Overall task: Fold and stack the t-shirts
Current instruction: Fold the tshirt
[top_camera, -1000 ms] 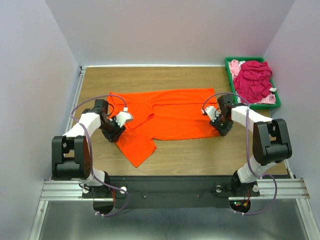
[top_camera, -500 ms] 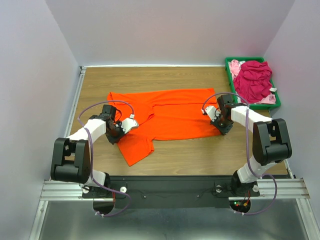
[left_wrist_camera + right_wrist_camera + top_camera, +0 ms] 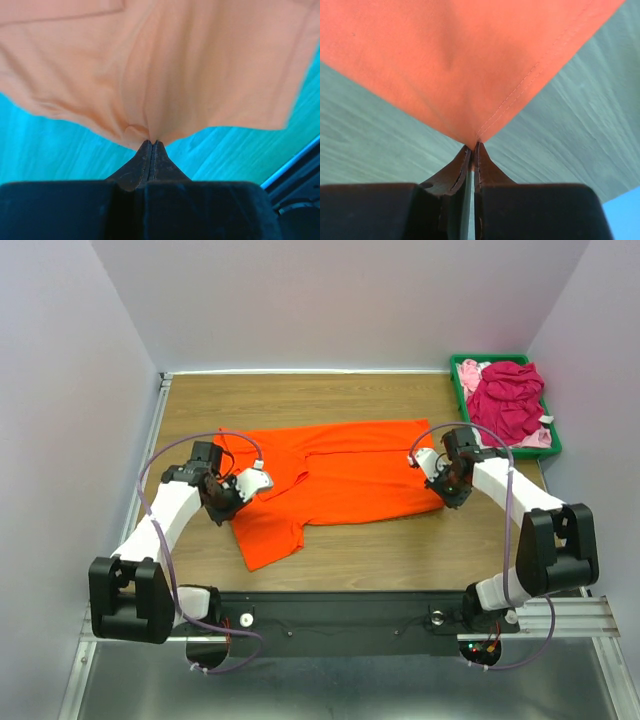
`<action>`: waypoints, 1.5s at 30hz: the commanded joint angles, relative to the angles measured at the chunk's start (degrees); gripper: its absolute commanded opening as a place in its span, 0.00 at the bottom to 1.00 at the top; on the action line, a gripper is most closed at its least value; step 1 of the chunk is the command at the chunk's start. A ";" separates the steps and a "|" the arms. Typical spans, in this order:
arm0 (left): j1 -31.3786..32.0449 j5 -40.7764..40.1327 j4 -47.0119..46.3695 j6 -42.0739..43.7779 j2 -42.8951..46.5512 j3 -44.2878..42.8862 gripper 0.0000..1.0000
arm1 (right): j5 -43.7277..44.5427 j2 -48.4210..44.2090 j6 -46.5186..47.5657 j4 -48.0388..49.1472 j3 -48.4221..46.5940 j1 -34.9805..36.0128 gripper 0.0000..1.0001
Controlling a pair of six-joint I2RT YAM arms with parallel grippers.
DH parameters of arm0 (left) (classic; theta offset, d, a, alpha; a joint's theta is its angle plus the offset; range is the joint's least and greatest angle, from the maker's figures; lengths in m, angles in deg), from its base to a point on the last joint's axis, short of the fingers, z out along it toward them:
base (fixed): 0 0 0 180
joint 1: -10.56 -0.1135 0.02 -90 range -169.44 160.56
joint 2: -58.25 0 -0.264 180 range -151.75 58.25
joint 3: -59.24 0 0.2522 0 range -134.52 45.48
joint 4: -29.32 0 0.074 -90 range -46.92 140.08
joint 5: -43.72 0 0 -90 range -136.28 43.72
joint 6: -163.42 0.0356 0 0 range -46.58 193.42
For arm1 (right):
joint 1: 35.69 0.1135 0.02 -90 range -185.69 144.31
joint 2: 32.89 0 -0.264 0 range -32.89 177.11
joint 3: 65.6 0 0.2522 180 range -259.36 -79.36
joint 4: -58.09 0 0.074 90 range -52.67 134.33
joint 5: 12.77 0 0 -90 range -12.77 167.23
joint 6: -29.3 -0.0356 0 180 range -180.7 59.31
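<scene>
A bright orange t-shirt (image 3: 340, 470) lies spread across the middle of the wooden table, one sleeve trailing toward the near left. My left gripper (image 3: 228, 502) is shut on the shirt's left edge; its wrist view shows the orange cloth (image 3: 150, 75) pinched at the tips (image 3: 151, 144). At the shirt's near right corner my right gripper (image 3: 447, 490) is shut on the hem corner (image 3: 485, 75), the cloth caught at the tips (image 3: 473, 146). A magenta t-shirt (image 3: 505, 398) and a pale pink one (image 3: 470, 372) are heaped in the bin.
A green plastic bin (image 3: 553, 435) sits at the far right corner of the table (image 3: 400, 540). Pale walls close in on three sides. A black rail with the arm bases runs along the near edge.
Both grippers have closed on the orange shirt. Both grippers rose slightly, lifting the held cloth a little.
</scene>
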 commanded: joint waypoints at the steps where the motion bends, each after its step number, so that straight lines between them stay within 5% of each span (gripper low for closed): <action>1: -1.62 3.99 5.99 0.44 0.92 -5.33 0.00 | 0.84 -1.70 1.44 -2.85 -1.81 -0.73 0.01; 21: -9.01 11.73 4.41 -2.28 -23.25 -34.67 0.00 | 0.05 22.72 4.43 -6.19 -32.99 -4.69 0.01; 30: -9.80 11.03 0.02 -4.66 -34.68 -39.53 0.00 | -0.04 36.25 3.20 -6.19 -44.61 -5.31 0.01; 33: -10.15 9.89 -2.88 -5.80 -37.14 -39.27 0.00 | -0.57 38.99 2.41 -6.19 -48.56 -5.31 0.05; 35: -10.32 9.80 -4.46 -6.24 -38.46 -39.09 0.00 | -1.09 40.93 0.48 -6.19 -51.20 -5.39 0.19; 38: -10.76 9.09 -5.08 -7.73 -38.99 -39.00 0.20 | -1.80 40.94 -2.07 -6.19 -52.35 -5.39 0.47; 42: -12.69 10.41 -4.91 -9.58 -35.84 -37.17 0.55 | -4.95 37.17 -5.76 -6.37 -51.13 -7.67 0.58; 45: -14.45 12.08 -3.50 -9.58 -31.97 -33.84 0.56 | -9.07 33.74 -8.74 -7.95 -48.76 -10.29 0.60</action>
